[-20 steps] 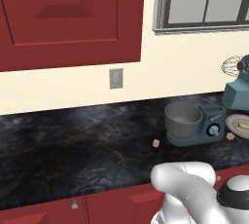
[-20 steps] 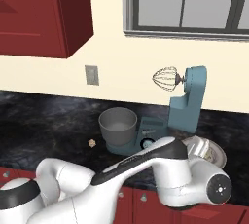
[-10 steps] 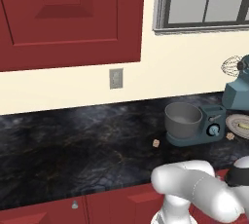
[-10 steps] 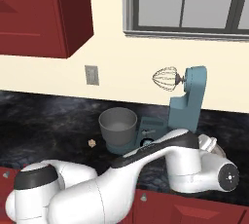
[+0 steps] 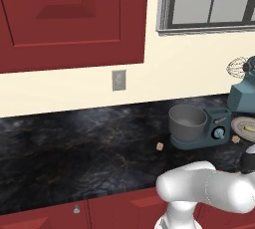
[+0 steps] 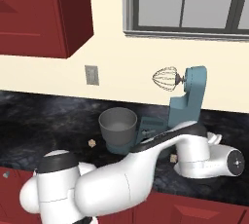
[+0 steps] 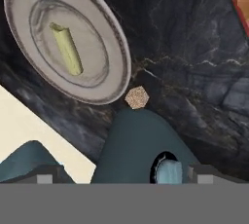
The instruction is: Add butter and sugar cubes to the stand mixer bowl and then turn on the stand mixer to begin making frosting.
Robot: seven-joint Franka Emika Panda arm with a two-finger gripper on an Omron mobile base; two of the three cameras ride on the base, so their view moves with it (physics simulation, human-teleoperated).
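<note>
The butter (image 7: 66, 48) lies as a pale yellow stick on a round grey plate (image 7: 111, 47) in the hand view. One sugar cube (image 7: 137, 97) sits on the counter between the plate and the stand mixer's teal base (image 7: 136, 145), near the blue dial (image 7: 169, 172). My gripper (image 7: 124, 178) hovers above them, open, with nothing between its fingers. In the left base view the grey bowl (image 5: 188, 121) stands on the stand mixer (image 5: 219, 128), with the other sugar cube (image 5: 159, 146) to its left on the counter. The mixer head (image 6: 190, 94) is tilted up with its whisk (image 6: 165, 78).
Black marble counter (image 5: 74, 143) stretches left of the mixer. Red upper cabinets (image 5: 69, 19), a wall outlet (image 5: 118, 80) and a window (image 6: 194, 4) are behind. The counter's front edge and red lower cabinets (image 5: 99, 213) are just below my arm (image 6: 160, 155).
My arm has swung further right and risen over the plate beside the mixer. The butter, cubes and bowl have not moved. The gripper has stayed open.
</note>
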